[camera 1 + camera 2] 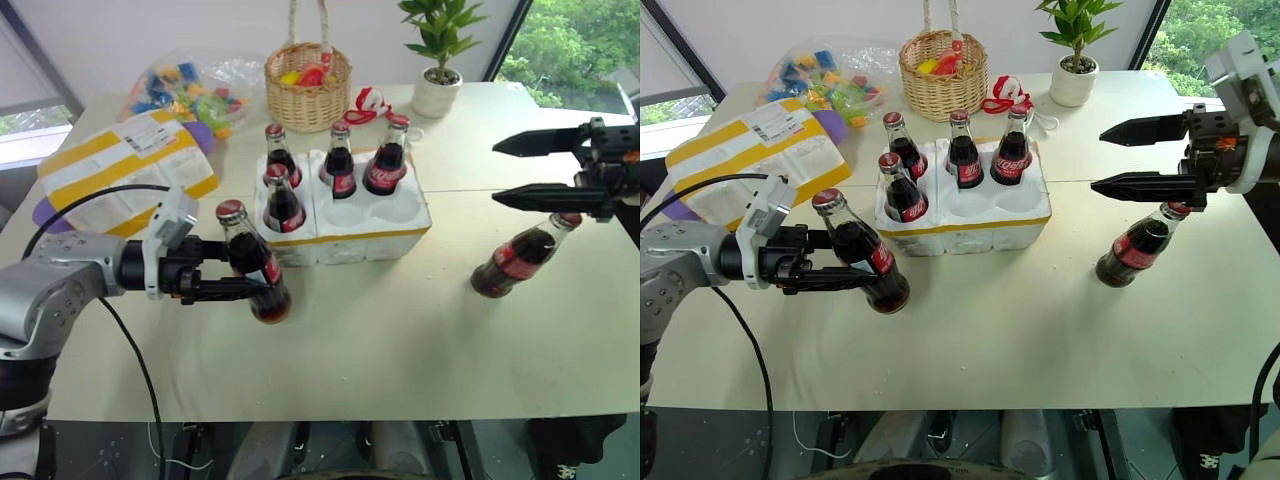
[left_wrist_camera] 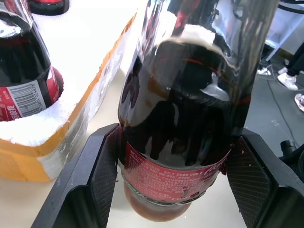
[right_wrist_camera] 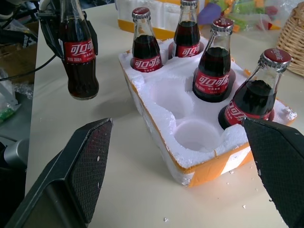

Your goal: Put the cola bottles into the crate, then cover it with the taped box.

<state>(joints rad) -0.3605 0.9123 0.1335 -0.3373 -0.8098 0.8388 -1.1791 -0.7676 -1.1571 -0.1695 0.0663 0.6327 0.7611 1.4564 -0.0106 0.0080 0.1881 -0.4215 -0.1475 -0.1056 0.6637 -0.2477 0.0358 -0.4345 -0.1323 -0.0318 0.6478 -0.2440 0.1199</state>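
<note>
My left gripper (image 1: 255,281) is shut on a cola bottle (image 1: 243,250) by its body, held tilted just above the table in front of the crate's left corner. In the right wrist view this bottle (image 3: 79,57) hangs clear of the tabletop. The crate (image 1: 402,216), white foam with a yellow band, holds several red-capped cola bottles; its two front right wells are bare. Another cola bottle (image 1: 515,258) stands on the table to the right. My right gripper (image 1: 512,172) hovers open just above that bottle's cap. The taped box (image 1: 120,172) lies at the back left.
Behind the crate stand a wicker basket (image 1: 307,85), a potted plant (image 1: 437,82) and a bag of colourful toys (image 1: 190,90), with a red ribbon (image 1: 371,102) between basket and plant. A black cable (image 1: 128,350) hangs off my left arm over the front edge.
</note>
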